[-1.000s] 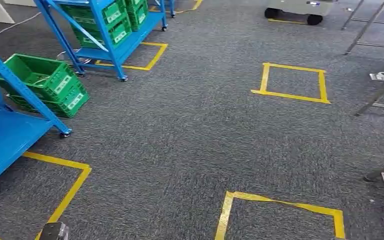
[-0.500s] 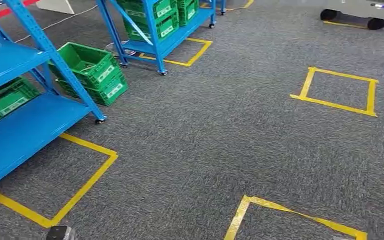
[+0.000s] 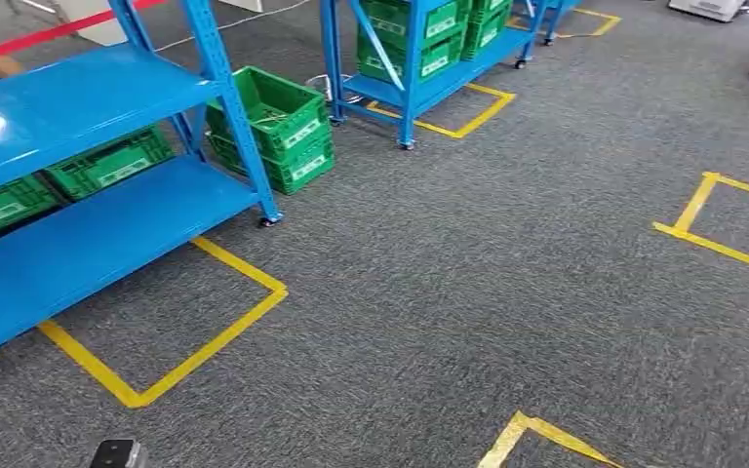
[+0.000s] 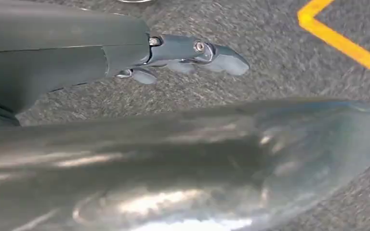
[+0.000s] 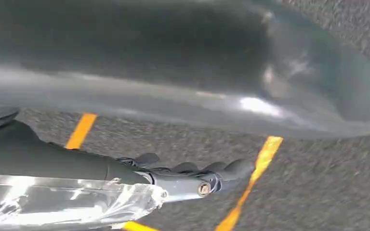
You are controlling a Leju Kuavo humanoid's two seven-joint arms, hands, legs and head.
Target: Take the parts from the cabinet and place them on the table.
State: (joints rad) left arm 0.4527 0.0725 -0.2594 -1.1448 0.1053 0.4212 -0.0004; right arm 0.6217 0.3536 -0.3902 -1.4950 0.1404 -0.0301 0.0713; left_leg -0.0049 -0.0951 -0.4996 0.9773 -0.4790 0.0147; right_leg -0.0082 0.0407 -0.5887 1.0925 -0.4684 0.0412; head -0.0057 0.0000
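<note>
1. Left wrist view: your left robot hand (image 4: 188, 50) hangs beside the body over the grey carpet (image 4: 270, 62). Its fingers are loosely stretched and apart, and it holds nothing. A strip of yellow floor tape (image 4: 347, 44) runs on the carpet beyond the fingertips, not touching them.

2. Right wrist view: your right robot hand (image 5: 192, 175) also hangs low over the carpet. The fingers are relaxed and a little bent, and nothing is in them. More floor tape crosses the carpet just past the fingertips.

3. Head view:
   - The blue rack (image 3: 88, 88), which I take to be the cabinet, stands ahead on the left robot hand's side, well beyond the reach of either hand.
   - Green crates (image 3: 107, 161) sit on the floor behind its bare lower shelf, seen under the bare upper shelf. The parts are probably in these, but their contents are too small to make out.
   - Two stacked green crates (image 3: 278, 132) stand on the floor just beyond the rack's corner post.
   - A second blue rack (image 3: 449, 78), loaded with crates, stands farther off, more toward the right robot hand's side.
   - A taped square (image 3: 210, 345) is marked on the carpet at the foot of the near rack.

4. Step in hand, as I judge it: this is the approach. No part has been taken and both hands are free.

5. Next move, as I judge it: bring the body square to the near rack, probably standing at the taped square. Then raise a hand to shelf height, fingers apart, and reach into a crate. Watch the rack's corner post and the overhanging upper shelf as the arm goes in.
</note>
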